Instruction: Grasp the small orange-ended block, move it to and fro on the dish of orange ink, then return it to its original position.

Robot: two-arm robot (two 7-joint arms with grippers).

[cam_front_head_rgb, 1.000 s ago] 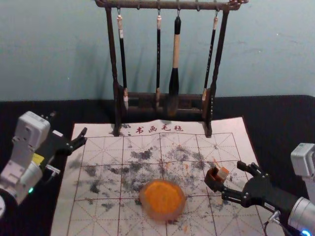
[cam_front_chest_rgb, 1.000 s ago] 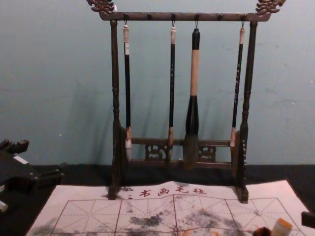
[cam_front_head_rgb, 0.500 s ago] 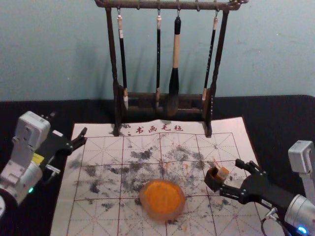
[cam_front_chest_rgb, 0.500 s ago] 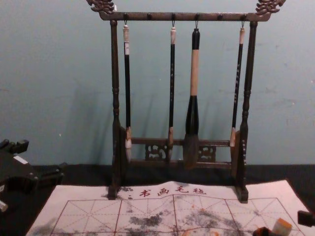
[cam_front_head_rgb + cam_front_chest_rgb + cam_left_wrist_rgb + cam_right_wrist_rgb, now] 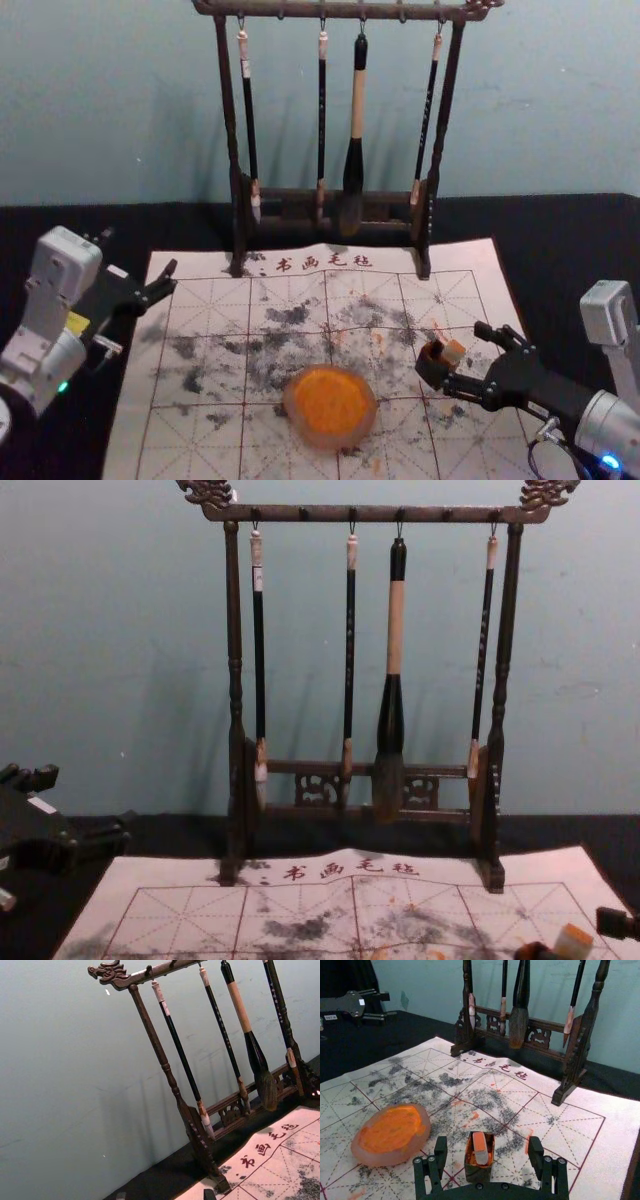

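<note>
Right gripper (image 5: 463, 355): head view, lower right of the frame; over the last second it has shifted slightly up and left, closing in around the box (image 5: 432, 372); fingers spread, one near the box's lower side, the other up and right of the block.
Block (image 5: 454, 352): head view, right of centre, low; sits in the box, orange end up, slightly tilted; no visible shift.
Dish (image 5: 330, 402): head view, lower middle, left of the box; orange ink in it; next stop after the grasp, I'd say.
Left gripper (image 5: 139, 252): head view, left edge; parked, fingers apart.
Rack (image 5: 172, 1085): left wrist view, brushes hanging; not part of this job.
Fingers (image 5: 535, 1152): right wrist view, wide apart, block and box between them; nothing pinched; still pre-grasp, so inking looks yet to start.
Fingertip (image 5: 617, 923): chest view, lower right edge, now further into the frame; block just left of it; likely next: settle, then squeeze the block alone; risk: catching the box wall and dragging it along.
</note>
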